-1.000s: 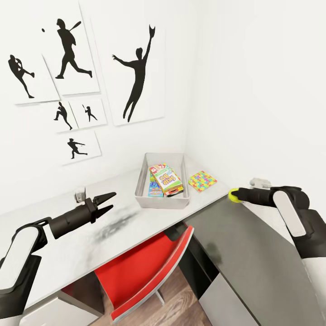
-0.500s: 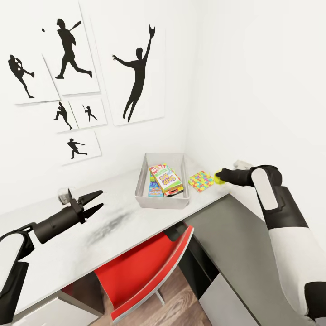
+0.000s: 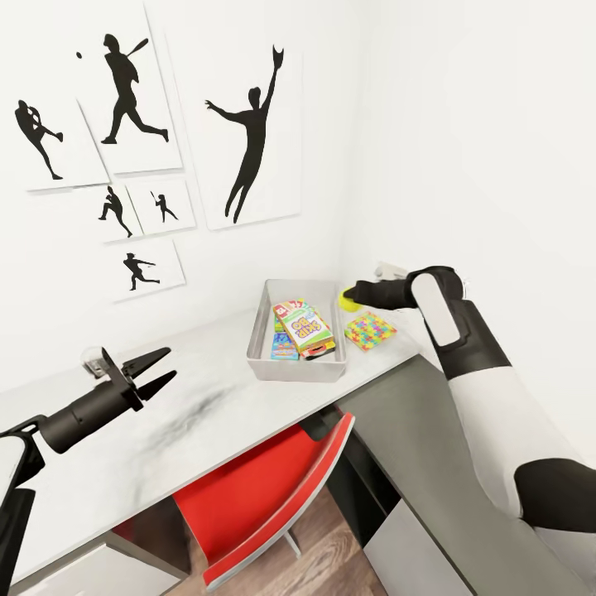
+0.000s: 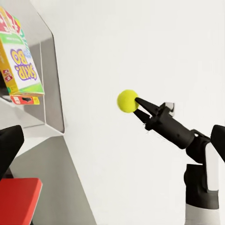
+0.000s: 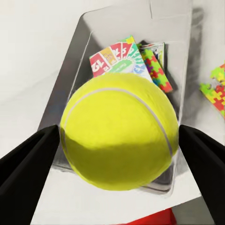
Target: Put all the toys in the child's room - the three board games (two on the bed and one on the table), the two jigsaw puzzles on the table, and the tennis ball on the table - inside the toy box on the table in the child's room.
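Holding the ball (image 3: 350,299) in closed fingers, right gripper (image 3: 354,295) hovers beside the box (image 3: 257,352); next, release inside; left gripper (image 3: 157,371) spread wide

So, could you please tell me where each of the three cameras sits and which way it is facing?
Head view: high on the robot, looking forward and down at the table, toy box, jigsaw puzzle and both arms.
Left wrist view: on the left arm, facing across at the right gripper holding the tennis ball.
Right wrist view: on the right arm, looking along its fingers down into the toy box.
Shared: all three views show the ball and the Skip-Bo box.
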### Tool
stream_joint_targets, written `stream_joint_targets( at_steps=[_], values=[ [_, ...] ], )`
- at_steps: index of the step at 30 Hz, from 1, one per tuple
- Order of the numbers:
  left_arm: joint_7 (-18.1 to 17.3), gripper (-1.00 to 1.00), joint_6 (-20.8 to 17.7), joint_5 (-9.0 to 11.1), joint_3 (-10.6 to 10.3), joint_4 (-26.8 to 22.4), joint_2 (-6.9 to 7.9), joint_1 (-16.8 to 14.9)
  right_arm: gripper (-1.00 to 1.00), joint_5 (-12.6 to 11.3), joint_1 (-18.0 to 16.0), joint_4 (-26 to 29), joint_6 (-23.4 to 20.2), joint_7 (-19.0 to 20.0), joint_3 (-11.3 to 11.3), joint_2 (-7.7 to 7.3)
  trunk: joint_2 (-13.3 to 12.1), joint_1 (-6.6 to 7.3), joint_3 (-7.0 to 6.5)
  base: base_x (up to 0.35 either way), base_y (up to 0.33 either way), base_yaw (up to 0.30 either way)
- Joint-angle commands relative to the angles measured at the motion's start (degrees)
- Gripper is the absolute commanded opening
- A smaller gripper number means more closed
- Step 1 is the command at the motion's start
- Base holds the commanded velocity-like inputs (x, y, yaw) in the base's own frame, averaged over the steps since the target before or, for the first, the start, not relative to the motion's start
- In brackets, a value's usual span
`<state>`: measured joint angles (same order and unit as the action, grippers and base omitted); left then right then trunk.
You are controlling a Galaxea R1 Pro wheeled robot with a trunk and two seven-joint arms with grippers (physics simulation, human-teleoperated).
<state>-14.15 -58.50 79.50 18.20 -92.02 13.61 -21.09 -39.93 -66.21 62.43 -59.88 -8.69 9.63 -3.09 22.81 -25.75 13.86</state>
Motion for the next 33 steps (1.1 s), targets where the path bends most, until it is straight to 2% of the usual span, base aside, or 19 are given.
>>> stream_joint_targets(
  at_steps=[1,5,8,11,15,20,23,27,28,31,33],
  values=[
    [-0.6,1.0,-0.2,-0.5,0.1,0.0,0.02,0.0,-1.0,-0.4,-0.8,-0.8,-0.1,-0.2,0.4,0.46,0.1,-0.03,0.11,0.0,0.0,0.0],
    [-0.6,1.0,-0.2,-0.6,0.1,0.0,0.06,0.0,-1.0,-0.2,-3.9,-4.9,-0.1,0.7,1.1,2.32,0.1,-0.03,0.11,0.0,0.0,0.0],
    [-0.7,1.0,-0.2,-0.7,0.1,0.0,0.08,0.1,-1.0,-0.1,-5.3,-7.1,-0.1,0.9,1.3,3.16,0.1,-0.03,0.11,0.0,0.0,0.0],
    [-0.6,1.0,-0.2,-0.7,0.1,0.0,0.09,0.1,-1.0,0.0,-6.7,-9.5,-0.1,1.1,1.5,4.82,0.1,-0.03,0.11,0.0,0.0,0.0],
    [-0.6,1.0,-0.2,-0.7,0.0,0.0,0.09,0.1,-1.0,0.5,-7.6,-11.1,-0.1,1.2,1.7,7.03,0.1,-0.03,0.11,0.0,0.0,0.0],
    [-0.6,1.0,-0.2,-0.7,-0.1,0.0,0.08,0.1,-1.0,1.1,-7.9,-12.1,-0.1,1.2,2.0,8.74,0.1,-0.03,0.11,0.0,0.0,0.0],
    [-0.6,1.0,-0.2,-0.7,-0.1,0.0,0.07,0.1,-1.0,1.4,-7.8,-14.0,-0.1,1.2,3.8,10.14,0.1,-0.03,0.11,0.0,0.0,0.0],
    [-0.6,1.0,-0.2,-0.7,0.0,0.0,0.09,0.1,-1.0,1.5,-7.9,-18.4,0.5,1.3,8.3,11.3,0.1,-0.03,0.11,0.0,0.0,0.0],
    [-0.6,1.0,-0.2,-0.7,0.0,0.0,0.09,0.1,-1.0,1.5,-7.9,-18.4,0.5,1.3,8.3,11.3,0.1,-0.03,0.11,0.0,0.0,0.0],
    [-0.7,1.0,-0.2,-0.7,0.0,0.0,0.09,0.1,-1.0,1.5,-7.9,-21.1,2.4,1.4,10.8,11.9,0.1,-0.03,0.11,0.0,0.0,0.0],
    [-0.7,1.0,-0.2,-0.7,0.0,0.0,0.09,0.1,-1.0,1.5,-8.0,-21.8,2.9,1.5,11.4,12.05,0.1,-0.03,0.11,0.0,0.0,0.0]
  ],
)
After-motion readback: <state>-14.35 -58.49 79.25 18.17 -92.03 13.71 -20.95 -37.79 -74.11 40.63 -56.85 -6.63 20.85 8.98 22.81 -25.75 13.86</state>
